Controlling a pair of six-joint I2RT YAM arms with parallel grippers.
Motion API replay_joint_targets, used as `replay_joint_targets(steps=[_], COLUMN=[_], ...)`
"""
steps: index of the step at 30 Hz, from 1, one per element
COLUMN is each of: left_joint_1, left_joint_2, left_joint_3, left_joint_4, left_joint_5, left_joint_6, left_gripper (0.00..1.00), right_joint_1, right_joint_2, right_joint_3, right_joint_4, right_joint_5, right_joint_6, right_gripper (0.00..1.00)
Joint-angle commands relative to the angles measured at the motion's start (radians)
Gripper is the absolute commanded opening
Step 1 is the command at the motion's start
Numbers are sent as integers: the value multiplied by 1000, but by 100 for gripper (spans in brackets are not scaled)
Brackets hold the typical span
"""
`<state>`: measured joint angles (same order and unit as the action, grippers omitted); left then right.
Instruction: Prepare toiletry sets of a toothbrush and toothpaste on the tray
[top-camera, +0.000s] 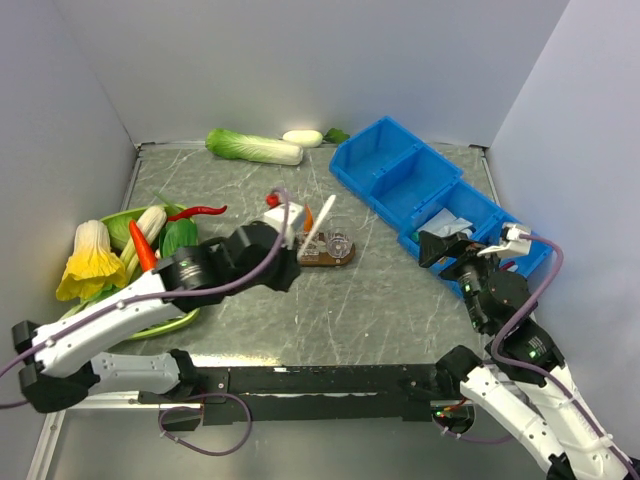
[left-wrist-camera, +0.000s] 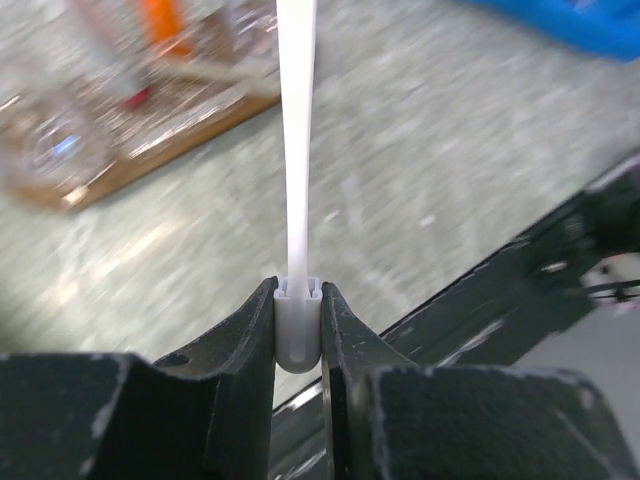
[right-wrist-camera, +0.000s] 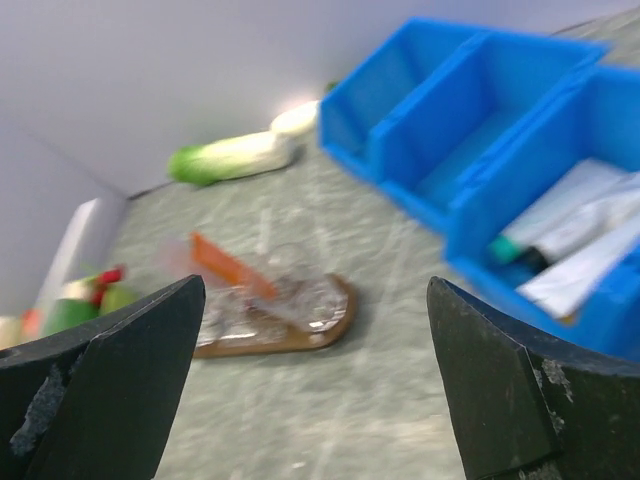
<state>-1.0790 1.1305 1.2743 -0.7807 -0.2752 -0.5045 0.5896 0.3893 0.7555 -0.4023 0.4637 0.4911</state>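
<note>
The dark-brown tray (top-camera: 343, 262) (left-wrist-camera: 196, 132) (right-wrist-camera: 337, 322) lies mid-table and carries clear cups (top-camera: 338, 243) (right-wrist-camera: 305, 292). An orange toothpaste (top-camera: 308, 214) (left-wrist-camera: 164, 24) (right-wrist-camera: 228, 264) tube stands tilted in one of the cups. My left gripper (top-camera: 296, 252) (left-wrist-camera: 298, 300) is shut on the butt end of a white toothbrush (top-camera: 321, 221) (left-wrist-camera: 297, 150), which slants up over the tray's left part. My right gripper (top-camera: 437, 247) (right-wrist-camera: 315, 290) stands wide open with nothing between its fingers. It hangs to the right of the tray, beside the blue bins.
A row of blue bins (top-camera: 430, 190) (right-wrist-camera: 450, 130) runs along the right; the near one holds white tubes with dark caps (right-wrist-camera: 570, 240). A green dish (top-camera: 172, 322) of vegetables sits at the left, a red chili (top-camera: 200, 211) beside it, a cabbage (top-camera: 255, 147) (right-wrist-camera: 235, 158) at the back wall.
</note>
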Motion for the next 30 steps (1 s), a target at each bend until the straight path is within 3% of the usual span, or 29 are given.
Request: replay_joint_targets(steps=[1,11,20,30], left_joint_1=[54,134,224,235], left_joint_2=[-40,17,135,206], left_joint_3=[19,65,171,203], left_joint_4=[-263,-342,-408,-430], left_joint_5=[-57,-47,60,-111], left_joint_6=[41,155,150,169], left_gripper=[1,1,1,1], right_joint_1=[-48,-286,-304,-404], right_joint_2=[15,112,122,253], right_joint_3=[22,-2,-21,24], right_joint_4=[0,28,33,89], right_joint_5=[14,-388,-421,-425], right_joint_6=[-155,-66,-89,-114], right_gripper=[99,99,99,99])
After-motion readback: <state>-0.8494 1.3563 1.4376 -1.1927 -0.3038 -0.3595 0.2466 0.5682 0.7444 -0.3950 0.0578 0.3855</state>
